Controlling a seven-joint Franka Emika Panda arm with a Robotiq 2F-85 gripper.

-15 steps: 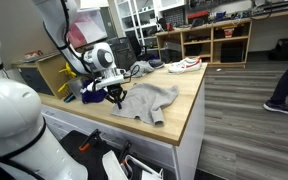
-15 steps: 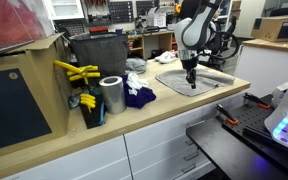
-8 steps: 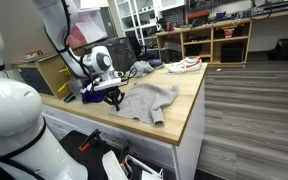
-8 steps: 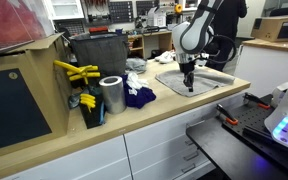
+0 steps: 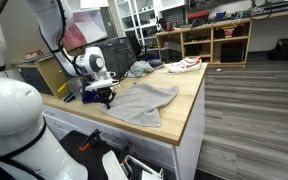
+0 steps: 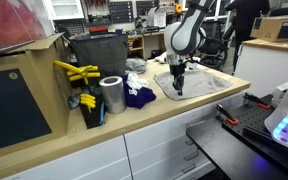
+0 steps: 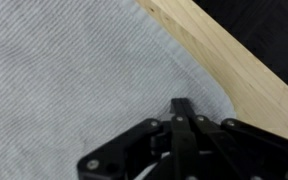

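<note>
2 fingers [image 7: 180,112] pinch grey cloth [image 7: 74,80] on wooden counter [image 7: 234,70].

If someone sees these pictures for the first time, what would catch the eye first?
The white arm's gripper, jaws shut, pinches a gray cloth spread on the wooden counter. In an exterior view, a silver roll and a dark blue cloth sit farther along the counter.

Tally of the worktop, kind by kind.
Two grey cloths [image 5: 144,100], one dark blue cloth [image 6: 137,96], one silver cylinder [image 6: 111,95], one black bin [image 6: 96,52], two white shoes [image 5: 185,65], one gripper [image 5: 105,99], one wooden counter [image 5: 191,112]; yellow tools [image 6: 76,72] at least two, too tangled for an exact count.
</note>
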